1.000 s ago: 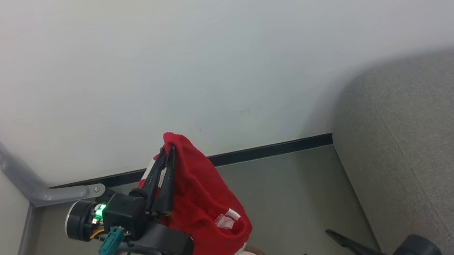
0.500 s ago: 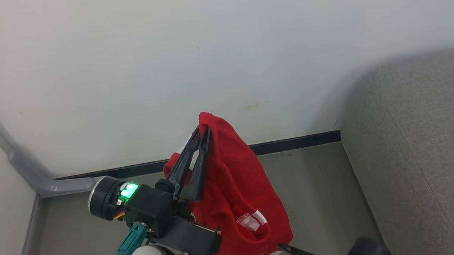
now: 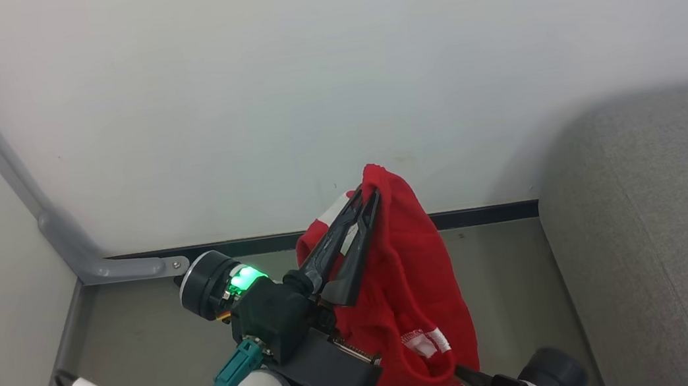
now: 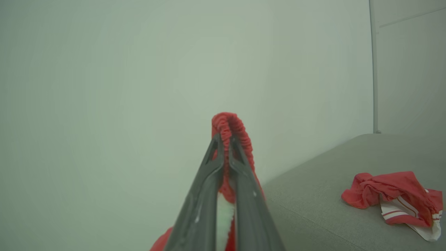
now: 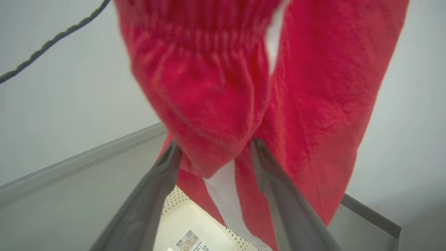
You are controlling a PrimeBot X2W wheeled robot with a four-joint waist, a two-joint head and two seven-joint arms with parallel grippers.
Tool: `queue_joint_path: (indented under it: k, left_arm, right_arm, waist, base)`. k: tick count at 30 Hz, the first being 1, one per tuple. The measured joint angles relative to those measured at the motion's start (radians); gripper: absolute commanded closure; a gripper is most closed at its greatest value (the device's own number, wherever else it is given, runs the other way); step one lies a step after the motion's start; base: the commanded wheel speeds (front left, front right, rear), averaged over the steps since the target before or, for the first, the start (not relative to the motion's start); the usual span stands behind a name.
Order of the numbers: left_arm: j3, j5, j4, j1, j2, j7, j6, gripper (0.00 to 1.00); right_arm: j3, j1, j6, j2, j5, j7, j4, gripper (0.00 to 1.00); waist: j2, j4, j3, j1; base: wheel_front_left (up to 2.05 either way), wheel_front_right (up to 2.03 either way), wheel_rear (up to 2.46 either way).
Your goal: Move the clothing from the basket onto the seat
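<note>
The left tool (image 4: 224, 139) is pressed together, pinching the gathered waistband of 1 piece of red clothing (image 3: 410, 290). The clothing hangs from the tool's tips above the basket (image 5: 181, 212). The right tool (image 5: 216, 143) stands spread, and the fabric's lower fold hangs in its gap. Another red-and-white garment (image 4: 393, 193) lies on the grey seat (image 3: 655, 232), well apart.
</note>
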Motion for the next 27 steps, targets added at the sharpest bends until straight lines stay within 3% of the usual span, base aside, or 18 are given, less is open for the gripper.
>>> queue_joint_path:
  k: [14, 27]
  left_arm:
    - [-0.078, -0.054, -0.056, 0.008, 0.001, 0.038, 0.034, 1.0]
    - [-0.169, -0.084, -0.1, 0.03, 0.004, 0.073, 0.043, 1.0]
  right_arm:
    - [-0.055, -0.047, -0.004, 0.024, 0.046, 0.0, 0.048, 0.0]
    - [-0.156, -0.131, -0.108, 0.03, 0.057, 0.0, 0.074, 0.0]
  waist:
    - [0.0, 0.019, -0.005, 0.0]
    - [0.0, 0.041, 0.022, 0.0]
  base:
    - [0.0, 0.0, 0.0]
    - [0.0, 0.0, 0.0]
